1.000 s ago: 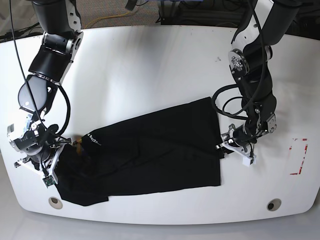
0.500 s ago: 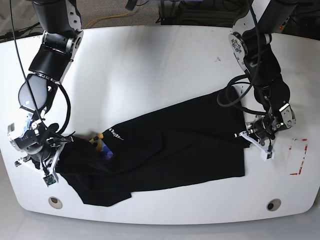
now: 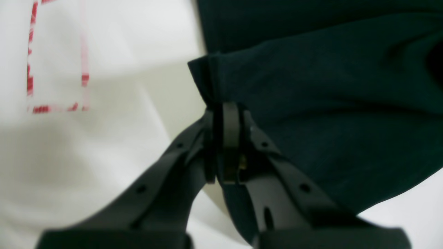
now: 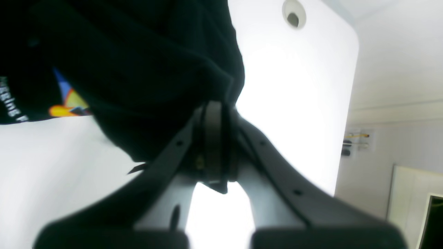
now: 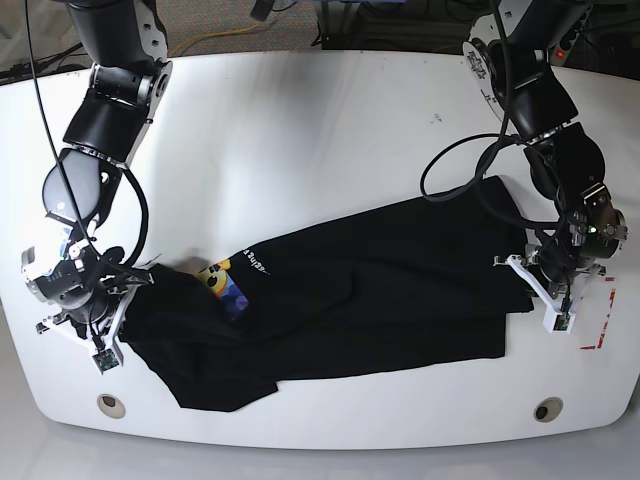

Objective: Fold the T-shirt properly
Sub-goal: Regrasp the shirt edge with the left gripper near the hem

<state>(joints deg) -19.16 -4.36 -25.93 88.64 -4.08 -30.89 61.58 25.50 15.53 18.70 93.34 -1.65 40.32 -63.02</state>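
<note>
- Across the lower half of the white counter, the black T-shirt lies stretched from about 9 o'clock to 3 o'clock in the base view, rumpled and partly doubled over itself.
- At the 3 o'clock end, the left end effector is clamped on the T-shirt's edge; the left wrist view shows the left end effector with its jaws pressed together on a bunched hem of the dark T-shirt, the cloth spreading away toward 1 o'clock.
- At the 9 o'clock end, the right end effector grips the other end of the garment; in the right wrist view the right end effector has its jaws closed on a fold of the T-shirt, which hangs over it toward 11 o'clock.
- A small yellow-blue print shows on the shirt's upper edge near the right arm, with a short line of white text just beside it toward 1 o'clock; the right wrist view shows the same print and blurred white text at its 9 o'clock edge.
- A red-marked rectangle sits on the counter just beyond the left end effector, toward 3 o'clock; in the left wrist view the red-marked rectangle lies at 10 o'clock, apart from the cloth.
- Two round holes are set in the counter's near rim, one hole at 7 o'clock and another hole at 5 o'clock.
- The shirt's lowest fold reaches close to the 7 o'clock hole without covering it.
</note>
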